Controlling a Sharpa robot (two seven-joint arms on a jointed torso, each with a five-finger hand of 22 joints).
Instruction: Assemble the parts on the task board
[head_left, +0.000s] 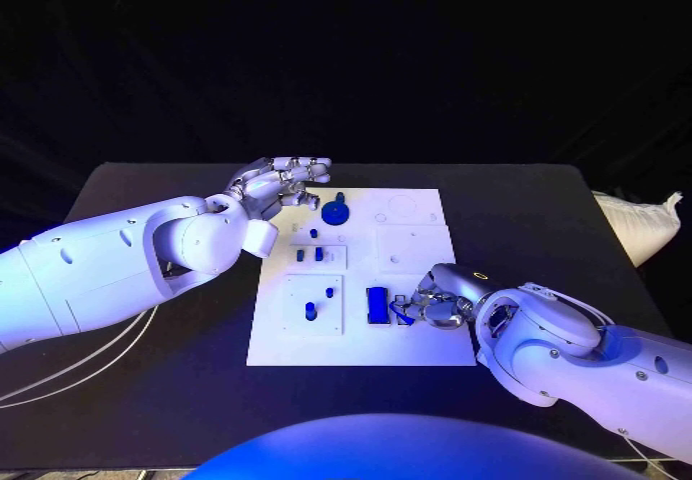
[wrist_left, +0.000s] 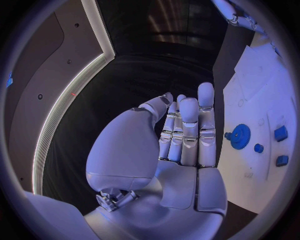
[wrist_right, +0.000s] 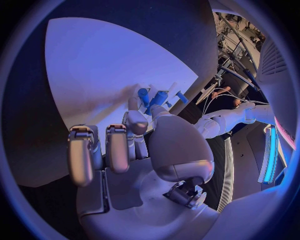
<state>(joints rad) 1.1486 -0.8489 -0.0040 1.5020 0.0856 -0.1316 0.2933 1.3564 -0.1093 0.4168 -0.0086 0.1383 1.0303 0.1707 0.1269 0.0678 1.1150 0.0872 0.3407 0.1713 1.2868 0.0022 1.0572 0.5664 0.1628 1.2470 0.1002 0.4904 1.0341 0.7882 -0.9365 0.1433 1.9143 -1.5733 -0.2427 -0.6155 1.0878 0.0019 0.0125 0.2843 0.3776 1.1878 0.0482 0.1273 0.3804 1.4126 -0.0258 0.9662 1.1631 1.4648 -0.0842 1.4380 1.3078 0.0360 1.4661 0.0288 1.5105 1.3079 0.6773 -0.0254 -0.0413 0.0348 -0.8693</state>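
On the black table (head_left: 173, 400) lies the white board (head_left: 418, 345), square to the robot. Left hand (head_left: 283, 183) hovers at the board's far left corner, just beside a blue gear (head_left: 335, 212) that lies flat on the board. In the left wrist view this hand (wrist_left: 181, 145) is empty, fingers straight and side by side, thumb apart from them; gear (wrist_left: 239, 136) lies to the right of the fingers, not touched.

Right hand (head_left: 440, 298) hovers over the board's near right part, fingers curled down toward a dark blue block (head_left: 378, 305) that lies flat there. Right wrist view: hand (wrist_right: 144, 150) with two fingers folded back, the others reaching to a small cluster of blue parts (wrist_right: 156, 97) on the board; whether it actually pinches one I cannot tell.

Between the hands, on the board's left half, small blue pegs (head_left: 309, 254) stand in a raised white square, and two more pegs (head_left: 312, 311) in the square nearer the robot. A white bag (head_left: 639, 225) lies off the table's right edge.
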